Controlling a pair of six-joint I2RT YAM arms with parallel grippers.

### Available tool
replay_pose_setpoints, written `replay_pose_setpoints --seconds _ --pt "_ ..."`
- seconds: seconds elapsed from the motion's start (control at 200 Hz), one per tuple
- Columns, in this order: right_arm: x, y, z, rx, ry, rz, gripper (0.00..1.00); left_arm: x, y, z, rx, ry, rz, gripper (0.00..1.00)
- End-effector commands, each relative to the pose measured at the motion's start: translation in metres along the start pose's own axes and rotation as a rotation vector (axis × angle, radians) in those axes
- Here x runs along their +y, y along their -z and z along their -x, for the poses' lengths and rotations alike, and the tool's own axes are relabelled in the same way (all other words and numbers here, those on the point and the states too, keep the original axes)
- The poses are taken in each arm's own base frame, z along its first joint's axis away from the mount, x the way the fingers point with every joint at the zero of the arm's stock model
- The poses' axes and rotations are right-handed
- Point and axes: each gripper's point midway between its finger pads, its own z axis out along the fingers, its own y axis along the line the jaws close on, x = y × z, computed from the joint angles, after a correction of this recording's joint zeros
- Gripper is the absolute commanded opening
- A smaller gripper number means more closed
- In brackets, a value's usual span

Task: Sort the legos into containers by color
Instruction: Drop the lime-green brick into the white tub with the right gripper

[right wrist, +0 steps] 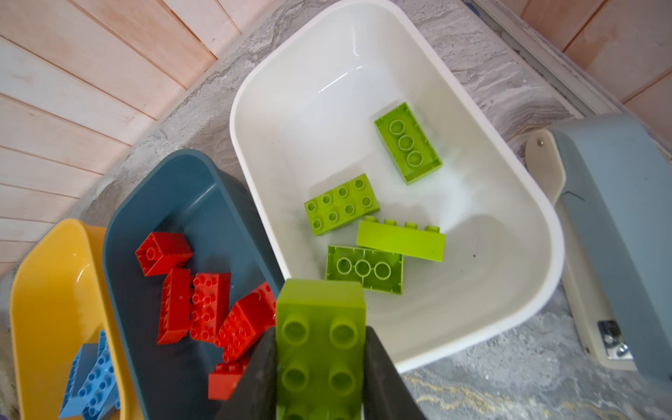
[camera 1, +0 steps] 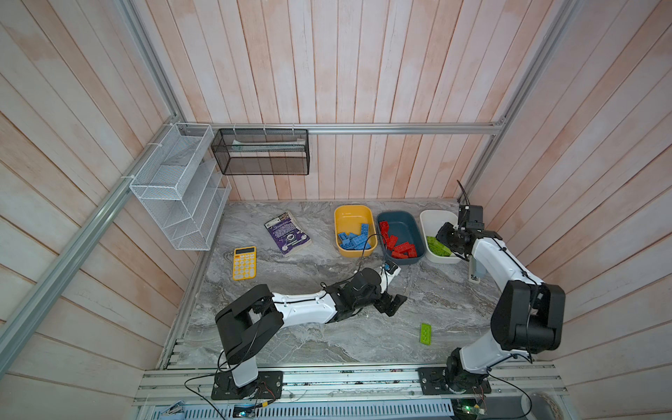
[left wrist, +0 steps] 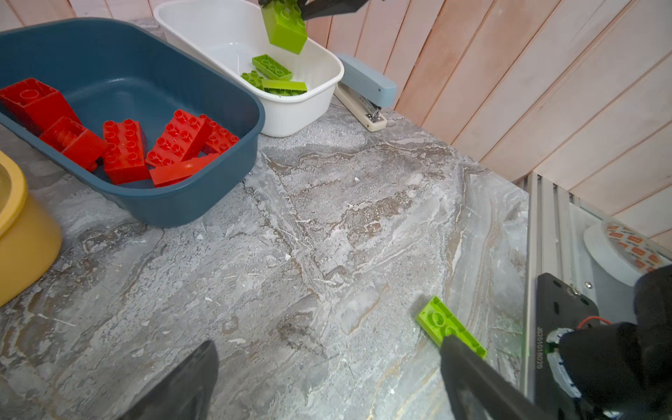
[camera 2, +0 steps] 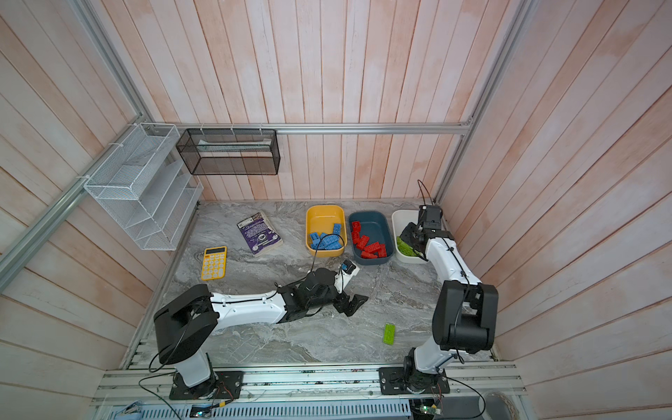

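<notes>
Right gripper [right wrist: 320,331] is clamped on a lime green brick [right wrist: 320,309], studs facing the wrist camera, hanging above the white tub [right wrist: 291,109]. Four green legos already lie inside. Here's the worry: in the right wrist view the brick hangs over the tub's near rim, right by the teal tub [left wrist: 127,47] with its red bricks [left wrist: 123,152]. Depth is hard to judge from that angle, but a release here may clip the rim and bounce into the reds or onto the marble. The left wrist view puts it more squarely over the white tub, so the risk looks modest.

Room is tight on that side. A stapler [right wrist: 611,218] lies just beside the white tub, and the plank wall is close behind the arm.

Left gripper [camera 1: 392,304] is spread wide and empty, low over mid-table. One loose green brick [camera 1: 425,334] lies flat nearby, towards the front rail. A careless sweep could push it onto the rail slots. The marble around it is bare. The yellow tub [camera 1: 352,214] with the blue bricks [camera 1: 354,240] is well apart.
</notes>
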Motion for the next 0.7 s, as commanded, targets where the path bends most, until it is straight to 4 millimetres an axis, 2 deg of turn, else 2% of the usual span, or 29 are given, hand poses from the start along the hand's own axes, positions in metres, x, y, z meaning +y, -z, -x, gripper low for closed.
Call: replay_pose_setpoints --seconds 0.0,0.08,0.15,0.22,0.43,0.595,0.62,0.695 --pt "-0.008 -0.016 0.014 -0.015 -0.008 -0.037 0.30 0.000 -0.008 0.000 0.012 -0.002 -0.008 0.96" --pt "-0.006 -0.026 0.020 -0.008 -0.016 -0.031 0.35 0.002 -0.010 -0.001 0.010 -0.010 -0.006 0.96" --pt "-0.008 -0.033 0.021 0.002 -0.021 -0.033 0.52 0.004 -0.012 -0.003 0.010 -0.013 -0.003 0.96" --pt "-0.008 -0.036 0.022 0.006 -0.019 -0.037 0.61 0.005 -0.015 -0.006 0.012 -0.017 -0.005 0.96" --pt "-0.006 -0.026 0.026 -0.011 -0.004 -0.027 0.66 0.006 -0.017 -0.010 0.016 -0.011 -0.007 0.96" --pt "0.017 0.001 0.021 -0.024 0.041 0.095 0.67 0.004 -0.008 -0.002 -0.003 -0.013 -0.011 0.96" --pt "0.015 0.001 0.008 -0.002 0.053 0.099 0.67 0.004 -0.006 -0.003 -0.002 -0.013 -0.010 0.96" --pt "0.025 0.013 -0.008 0.018 0.116 0.113 0.67 0.005 -0.001 -0.004 -0.001 -0.013 -0.002 0.96"
